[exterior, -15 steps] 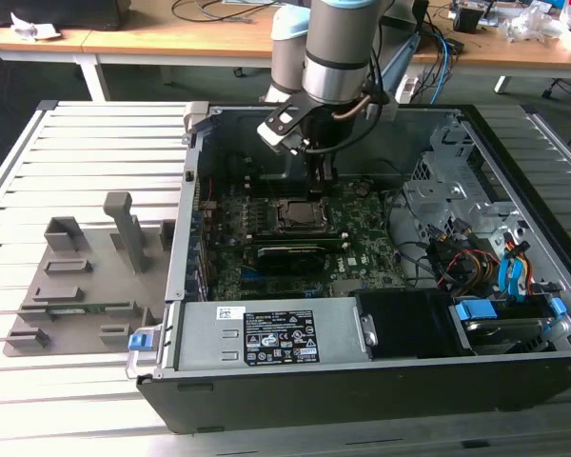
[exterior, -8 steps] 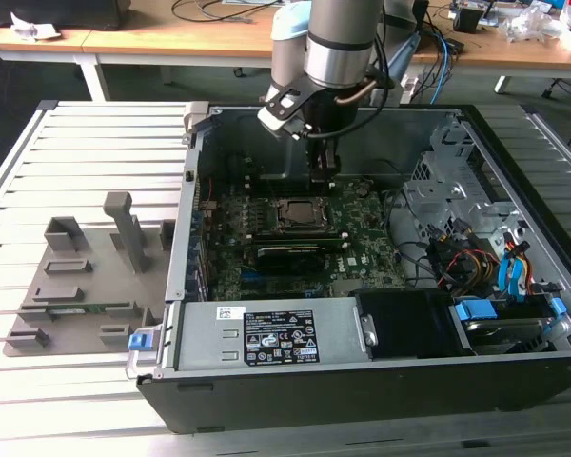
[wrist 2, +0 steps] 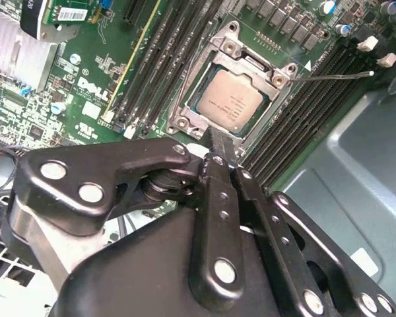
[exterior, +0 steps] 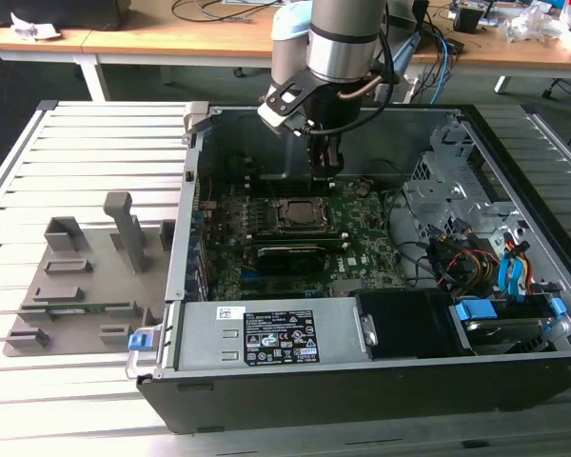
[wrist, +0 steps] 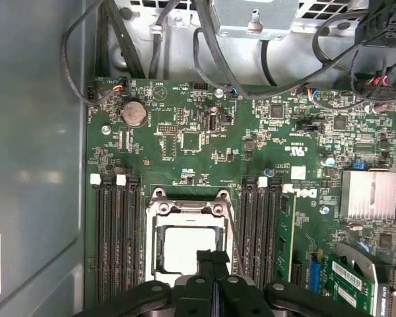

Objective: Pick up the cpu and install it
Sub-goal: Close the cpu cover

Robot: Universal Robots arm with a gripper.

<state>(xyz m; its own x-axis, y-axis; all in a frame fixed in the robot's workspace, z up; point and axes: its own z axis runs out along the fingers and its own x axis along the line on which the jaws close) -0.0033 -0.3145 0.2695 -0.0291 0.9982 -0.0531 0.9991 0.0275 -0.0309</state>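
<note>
Seen in the exterior view, with the socket frame [exterior: 275, 217] as the dial's centre, a grey fixture plate [exterior: 76, 286] lies out at nine o'clock on the slatted bench [exterior: 86, 143], outside the open computer case [exterior: 362, 400]. The cpu [wrist 2: 232, 104] sits flat inside that frame on the green motherboard [exterior: 362, 262]. In the first wrist view, dark memory slots [wrist: 115, 231] flank it on both sides. The arm [exterior: 347, 38] hangs at about one o'clock of the frame. Its jaws are pressed together with nothing between them, their tips just beside the frame's edge; I cannot tell whether they touch it. A thin metal lever [wrist 2: 336, 76] sticks out sideways from the frame. Out at three o'clock stand a drive cage [exterior: 438, 186] and bundled cables [exterior: 457, 262].

The chip is a small square with a silvery-grey metal top and a pale rim. I judge it light, stiff, smooth enough to slip, and delicate underneath. Two opposite edges of the rim look the safest place to grip, holding it level.
</note>
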